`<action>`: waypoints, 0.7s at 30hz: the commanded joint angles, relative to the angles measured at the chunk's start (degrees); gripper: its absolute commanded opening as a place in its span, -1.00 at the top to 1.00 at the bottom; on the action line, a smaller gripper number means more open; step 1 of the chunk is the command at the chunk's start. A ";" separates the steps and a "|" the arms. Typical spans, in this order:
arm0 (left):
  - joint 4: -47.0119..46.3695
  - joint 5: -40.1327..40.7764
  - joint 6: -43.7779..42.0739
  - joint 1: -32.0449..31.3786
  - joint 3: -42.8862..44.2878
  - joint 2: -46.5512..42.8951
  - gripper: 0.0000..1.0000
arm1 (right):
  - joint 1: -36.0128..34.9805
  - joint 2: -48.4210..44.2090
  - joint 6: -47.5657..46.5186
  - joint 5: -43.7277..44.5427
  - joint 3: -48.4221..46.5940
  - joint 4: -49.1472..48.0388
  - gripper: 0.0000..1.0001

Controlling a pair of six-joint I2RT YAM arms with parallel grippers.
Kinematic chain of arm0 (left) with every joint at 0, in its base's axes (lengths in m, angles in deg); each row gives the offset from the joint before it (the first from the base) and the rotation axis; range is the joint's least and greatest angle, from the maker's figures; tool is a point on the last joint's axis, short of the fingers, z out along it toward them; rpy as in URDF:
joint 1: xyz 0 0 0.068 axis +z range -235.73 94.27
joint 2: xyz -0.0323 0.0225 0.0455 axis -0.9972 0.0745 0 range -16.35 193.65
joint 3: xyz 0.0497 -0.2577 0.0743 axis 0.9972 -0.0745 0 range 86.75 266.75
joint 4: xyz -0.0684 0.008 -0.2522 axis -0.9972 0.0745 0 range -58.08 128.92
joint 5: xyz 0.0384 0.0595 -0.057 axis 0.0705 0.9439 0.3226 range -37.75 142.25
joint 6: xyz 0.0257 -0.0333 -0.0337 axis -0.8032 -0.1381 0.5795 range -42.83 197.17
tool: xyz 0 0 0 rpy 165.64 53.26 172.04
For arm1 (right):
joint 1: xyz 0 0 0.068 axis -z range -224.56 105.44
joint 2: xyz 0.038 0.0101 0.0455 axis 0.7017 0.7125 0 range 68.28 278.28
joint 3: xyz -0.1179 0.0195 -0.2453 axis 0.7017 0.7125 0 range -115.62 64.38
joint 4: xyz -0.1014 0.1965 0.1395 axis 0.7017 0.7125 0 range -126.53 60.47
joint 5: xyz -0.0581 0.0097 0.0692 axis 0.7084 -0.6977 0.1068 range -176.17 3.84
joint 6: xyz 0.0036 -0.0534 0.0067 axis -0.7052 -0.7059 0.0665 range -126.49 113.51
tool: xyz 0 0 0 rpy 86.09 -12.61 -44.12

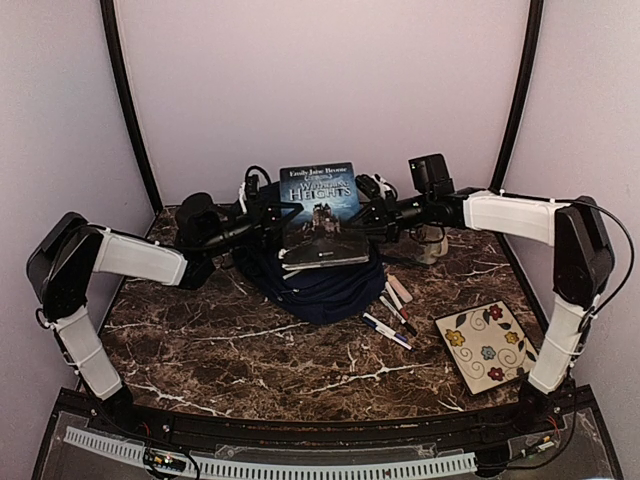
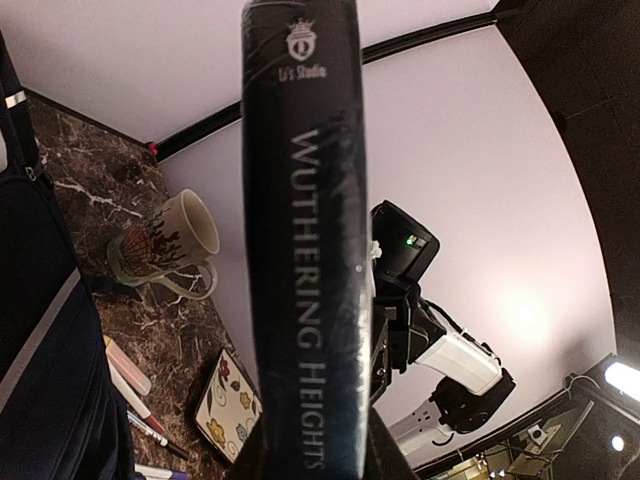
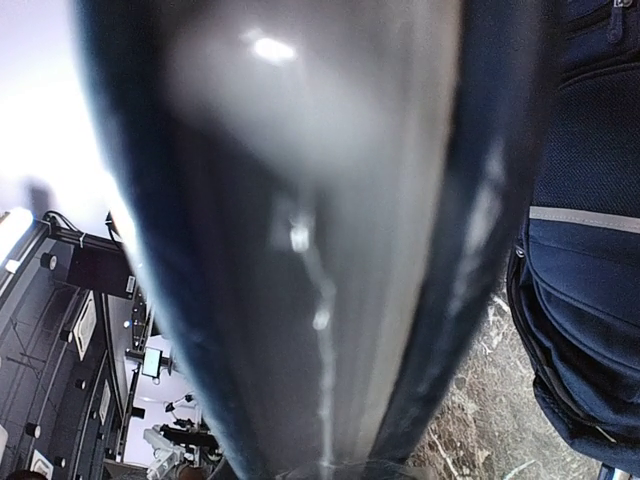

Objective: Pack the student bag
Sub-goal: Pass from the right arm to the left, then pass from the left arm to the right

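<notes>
The student bag (image 1: pixel 322 288) is a navy backpack lying in the middle of the table; it also shows in the left wrist view (image 2: pixel 40 350) and the right wrist view (image 3: pixel 590 250). A dark blue book, Wuthering Heights (image 1: pixel 320 203), is held upright above the bag. My left gripper (image 1: pixel 274 213) is shut on its spine side (image 2: pixel 305 250). My right gripper (image 1: pixel 366 212) is shut on its page edge (image 3: pixel 300 250).
Several marker pens (image 1: pixel 395 315) lie right of the bag. A floral tile (image 1: pixel 487 345) lies at the front right. A cream mug (image 1: pixel 430 244) stands behind the right gripper, also in the left wrist view (image 2: pixel 168 243). Curved walls close the back and sides.
</notes>
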 commanded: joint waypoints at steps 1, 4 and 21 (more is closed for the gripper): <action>-15.42 5.72 0.37 -1.15 -0.69 -3.52 1.00 | -0.19 -3.31 0.28 -0.79 1.12 -0.81 0.86; -14.07 8.80 -1.91 -1.60 -1.47 -4.95 1.00 | -0.30 -3.32 0.28 -0.79 4.06 -7.27 0.86; -15.08 11.93 -1.38 -2.43 -3.40 -5.33 1.00 | -2.08 -4.36 -5.58 2.16 7.36 -18.07 -0.29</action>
